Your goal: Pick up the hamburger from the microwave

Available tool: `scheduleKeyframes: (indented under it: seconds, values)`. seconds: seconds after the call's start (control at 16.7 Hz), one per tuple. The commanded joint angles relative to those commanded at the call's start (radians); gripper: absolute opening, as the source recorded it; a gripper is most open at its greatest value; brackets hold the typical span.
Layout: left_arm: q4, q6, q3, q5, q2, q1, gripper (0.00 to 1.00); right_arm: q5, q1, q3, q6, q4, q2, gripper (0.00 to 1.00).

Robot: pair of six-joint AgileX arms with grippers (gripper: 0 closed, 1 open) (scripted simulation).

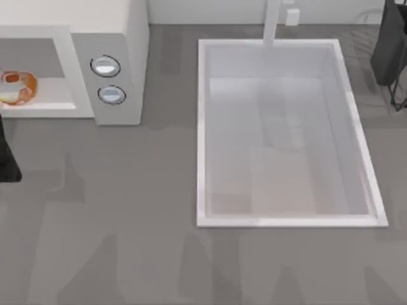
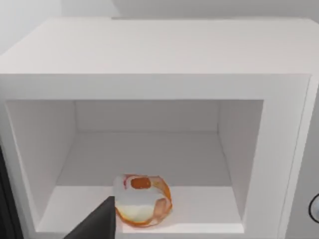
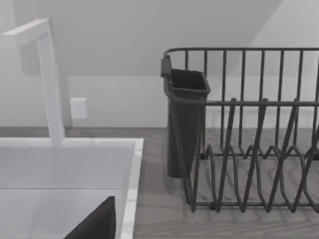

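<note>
The hamburger (image 1: pixel 16 88) is seen at the top view's far left, resting inside the microwave (image 1: pixel 130 70), not yet grasped. Whether the grippers are spread cannot be told; everything is left.

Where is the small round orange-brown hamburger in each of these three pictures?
Top view: the small orange-brown hamburger lies at the far left edge, inside the boxy white microwave.
Left wrist view: hamburger on the cavity floor, near the front.
Right wrist view: not there.
Shared landmark: the microwave.

Grey table (image 1: pixel 127 210) bearing microwave (image 1: pixel 127 57), sink (image 1: pixel 203 159)
</note>
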Motion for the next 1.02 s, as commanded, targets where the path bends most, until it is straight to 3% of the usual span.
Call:
scheduleKeyframes:
  seconds: [1.02]
  values:
    - [0.774,0.046,0.61,0.117,1.617,0.094,1.0,0.0,0.0,0.0,0.0,0.0,0.0,1.0]
